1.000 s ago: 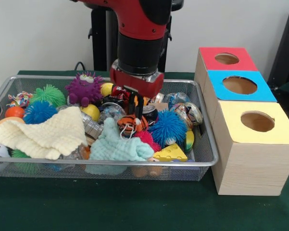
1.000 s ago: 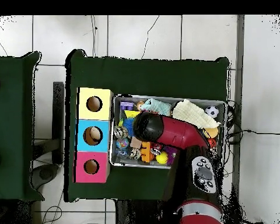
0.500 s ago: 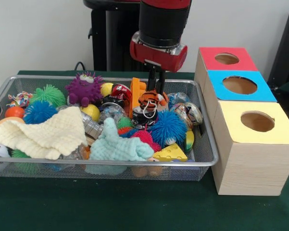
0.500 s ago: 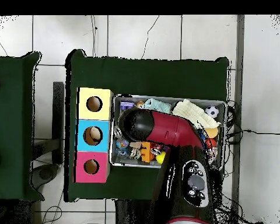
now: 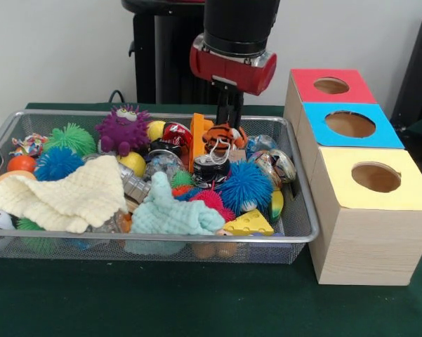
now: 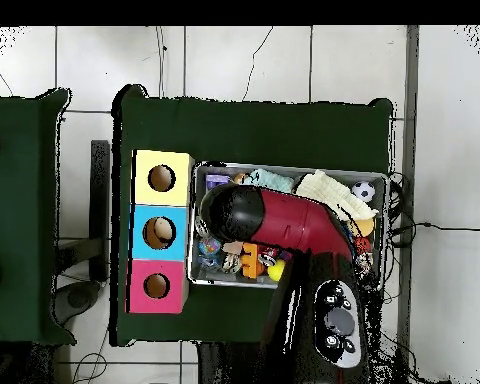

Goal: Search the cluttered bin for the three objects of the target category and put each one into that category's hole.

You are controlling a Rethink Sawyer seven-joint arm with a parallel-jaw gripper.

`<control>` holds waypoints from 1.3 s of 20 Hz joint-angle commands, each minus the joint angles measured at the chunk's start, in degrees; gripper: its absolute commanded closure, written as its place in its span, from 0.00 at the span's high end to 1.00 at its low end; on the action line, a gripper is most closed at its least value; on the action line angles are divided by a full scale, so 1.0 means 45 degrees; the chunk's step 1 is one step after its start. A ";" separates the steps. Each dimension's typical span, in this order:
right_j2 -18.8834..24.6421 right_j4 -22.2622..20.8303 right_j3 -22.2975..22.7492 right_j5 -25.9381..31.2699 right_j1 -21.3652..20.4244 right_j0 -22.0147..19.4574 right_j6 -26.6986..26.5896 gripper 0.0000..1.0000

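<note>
The robot's arm ends in a thick black cylindrical wrist section (image 5: 240, 24) above a glossy red collar with rounded edges (image 5: 233, 68). Below it hangs the end effector (image 5: 229, 125), slim, black and narrow. From overhead, the long red arm link (image 6: 289, 224) has a rounded black cap, and a light grey oval panel with black round buttons (image 6: 333, 323) sits on the lower link.

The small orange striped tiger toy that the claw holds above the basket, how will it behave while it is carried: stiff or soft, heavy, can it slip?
The tiger toy looks plush, so it is probably soft and light. The claw pinches it only at the top, so it may swing or slip. Its white cord hangs loose and could catch on toys in the wire basket.
</note>
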 commanded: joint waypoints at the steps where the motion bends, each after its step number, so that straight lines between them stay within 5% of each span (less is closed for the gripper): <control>1: 0.0489 0.0237 0.0751 0.0926 -0.0472 0.0141 0.1371 0.00; 13: -0.0314 0.0748 0.1875 0.1633 -0.1794 0.1599 0.2810 0.00; 26: -0.1293 0.1797 0.2277 0.1949 -0.2150 0.3218 0.3768 0.00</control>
